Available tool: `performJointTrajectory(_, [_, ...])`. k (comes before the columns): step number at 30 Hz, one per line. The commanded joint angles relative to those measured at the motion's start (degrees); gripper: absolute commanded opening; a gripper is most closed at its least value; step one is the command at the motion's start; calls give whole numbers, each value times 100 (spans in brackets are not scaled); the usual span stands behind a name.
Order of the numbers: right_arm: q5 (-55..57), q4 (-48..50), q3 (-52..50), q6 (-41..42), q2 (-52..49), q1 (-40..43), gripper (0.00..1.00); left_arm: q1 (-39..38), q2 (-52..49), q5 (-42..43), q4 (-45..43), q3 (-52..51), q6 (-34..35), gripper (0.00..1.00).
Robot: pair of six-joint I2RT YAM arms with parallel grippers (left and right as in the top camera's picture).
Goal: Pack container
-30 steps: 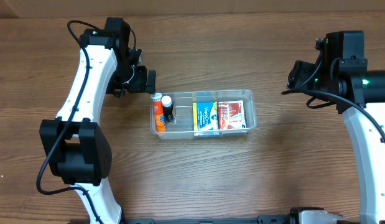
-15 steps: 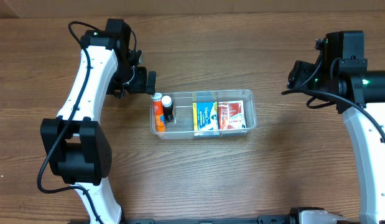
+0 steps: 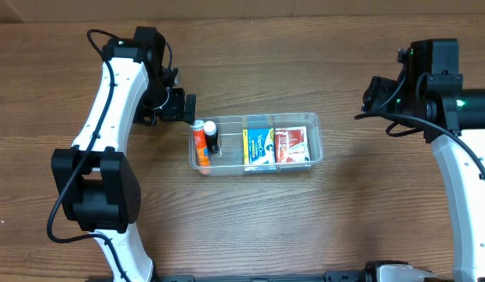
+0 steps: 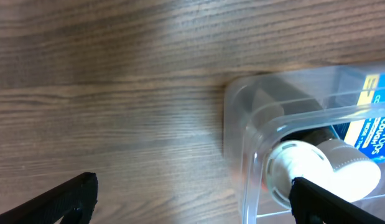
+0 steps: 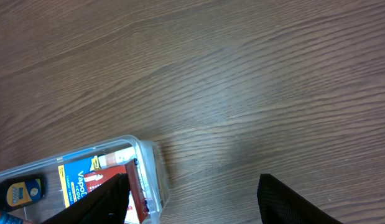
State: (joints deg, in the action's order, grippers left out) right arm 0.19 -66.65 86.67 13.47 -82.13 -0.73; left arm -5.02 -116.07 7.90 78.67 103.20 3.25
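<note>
The counter is brown wood grain, and the container sits on it near the middle, between my two arms and closer to the left one. Inside, at its left end, lie an orange bottle and a dark bottle with a white cap, side by side. A blue box and a red box fill the right half, touching each other.

My left tool hangs just beside the container's left end, fingers spread wide and grasping nothing. My right tool is well apart to the right, also released and empty.

I judge the packing nearly finished, perhaps finished: four items are in, and I see no other item lying out in any view. A gap remains between bottles and boxes, so one more could fit. No lid shows, so I cannot tell whether closing is part of the job.
</note>
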Motion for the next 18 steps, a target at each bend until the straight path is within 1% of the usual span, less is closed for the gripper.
performJointTrajectory(1, [-31,15,72,4,9,22,68,-31,-94,-37,146,-61,103,100])
performJointTrajectory(13, [-28,33,72,4,7,22,68,-31,-94,-24,415,-57,98,100])
performJointTrajectory(18, [-28,50,72,4,2,22,68,-31,-92,501,654,-17,-74,100])
